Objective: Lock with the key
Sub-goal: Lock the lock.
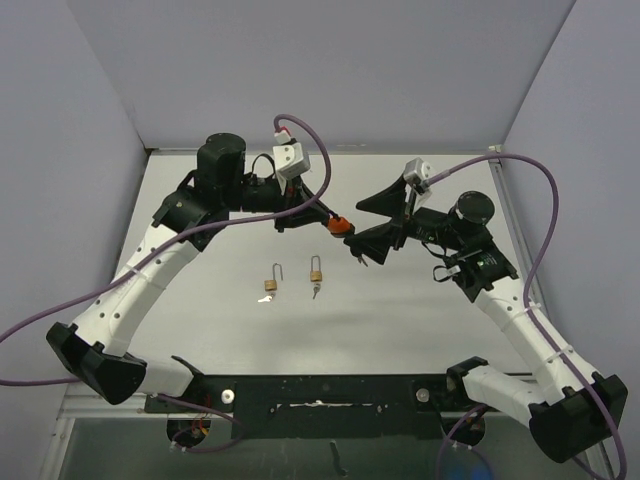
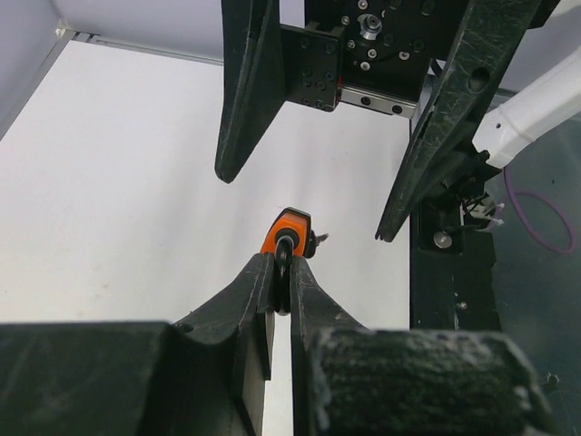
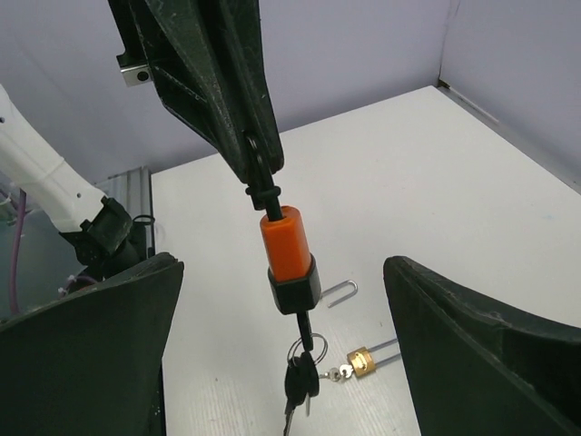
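Observation:
An orange cylinder lock (image 1: 339, 225) with a black end hangs in the air from my left gripper (image 1: 330, 218). In the left wrist view my left gripper (image 2: 283, 265) is shut on the lock's black shackle, with the orange body (image 2: 289, 227) just past the tips. In the right wrist view the lock (image 3: 286, 238) hangs upright. A key is in its lower end and a key bunch (image 3: 302, 371) dangles from it. My right gripper (image 3: 283, 272) is open wide, facing the lock, one finger on each side and not touching. It also shows in the top view (image 1: 355, 231).
Two small brass padlocks lie on the white table, one (image 1: 270, 284) to the left with an open shackle and one (image 1: 316, 274) shut with a small key in it, the latter also in the right wrist view (image 3: 363, 361). Grey walls enclose the table.

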You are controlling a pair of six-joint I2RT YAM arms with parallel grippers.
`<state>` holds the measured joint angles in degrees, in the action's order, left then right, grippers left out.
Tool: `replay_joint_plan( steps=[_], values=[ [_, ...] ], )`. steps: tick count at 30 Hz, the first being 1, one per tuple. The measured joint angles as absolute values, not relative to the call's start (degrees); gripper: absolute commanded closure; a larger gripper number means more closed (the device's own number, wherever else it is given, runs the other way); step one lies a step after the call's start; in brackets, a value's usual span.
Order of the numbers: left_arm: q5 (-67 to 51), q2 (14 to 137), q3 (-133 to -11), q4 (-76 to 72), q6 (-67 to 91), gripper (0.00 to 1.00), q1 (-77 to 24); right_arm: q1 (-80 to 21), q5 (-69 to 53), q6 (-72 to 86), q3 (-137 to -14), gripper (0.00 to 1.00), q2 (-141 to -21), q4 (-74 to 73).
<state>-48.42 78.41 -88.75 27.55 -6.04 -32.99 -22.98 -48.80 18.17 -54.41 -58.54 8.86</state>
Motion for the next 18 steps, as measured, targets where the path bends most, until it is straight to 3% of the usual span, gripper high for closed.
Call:
replay_joint_plan(
  steps=[18],
  values=[
    [-44.2, 78.4, -96.3, 34.1, -9.7, 1.00, -38.6, -22.7, -55.7, 18.9, -54.4, 0.02, -62.9, 14.5]
  ],
)
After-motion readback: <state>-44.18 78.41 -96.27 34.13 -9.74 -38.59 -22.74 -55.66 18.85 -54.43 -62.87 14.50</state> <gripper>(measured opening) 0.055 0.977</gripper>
